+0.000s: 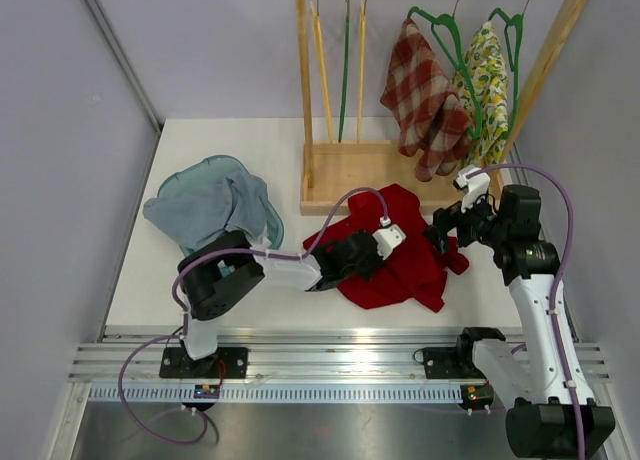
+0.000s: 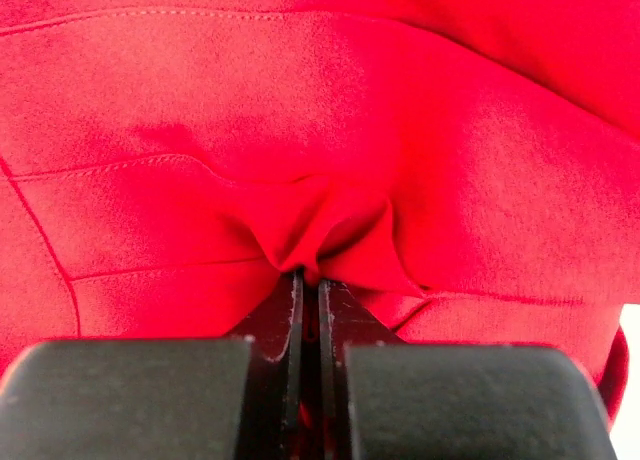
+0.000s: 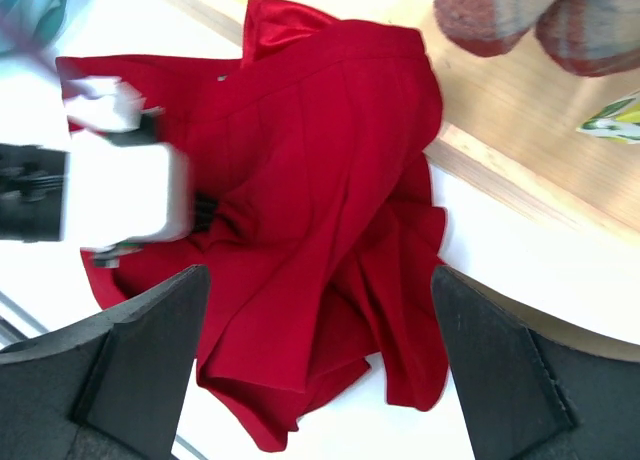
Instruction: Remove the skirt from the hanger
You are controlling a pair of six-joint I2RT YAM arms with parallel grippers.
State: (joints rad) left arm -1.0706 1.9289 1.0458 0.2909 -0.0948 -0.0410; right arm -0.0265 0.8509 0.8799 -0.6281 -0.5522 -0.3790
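So, the red skirt (image 1: 405, 255) is lying crumpled on the white table (image 1: 250, 150), right in front of the wooden rack (image 1: 335, 185), with its far edge up against the rack's base and maybe lapping onto it a bit. Whether there's a hanger in it somewhere I honestly can't tell, it's all folds. The left gripper (image 2: 309, 283) reaches in from the left side and sits low on the skirt's left half. In the left wrist view its jaws are squeezed together with a little ridge of red fabric bunched up between the tips, so it's pinching the skirt, and the cloth puckers toward that spot. The right gripper (image 3: 318, 300) hangs over the right side of the skirt with its jaws spread wide and nothing between them. It looks like it's above the fabric rather than on it, but I can't say for sure. From the right wrist view you can see the left arm's white camera block over the left part of the skirt, and the hem fanned out toward the near edge of the table. Off to the left, well apart from the skirt, there's a heap of blue cloth (image 1: 210, 205). On the rack's bar, a plaid piece (image 1: 425, 105) and a lemon-print piece (image 1: 487, 70) hang on green hangers (image 1: 450, 35) at the right end, and a few bare hangers dangle at the left end.
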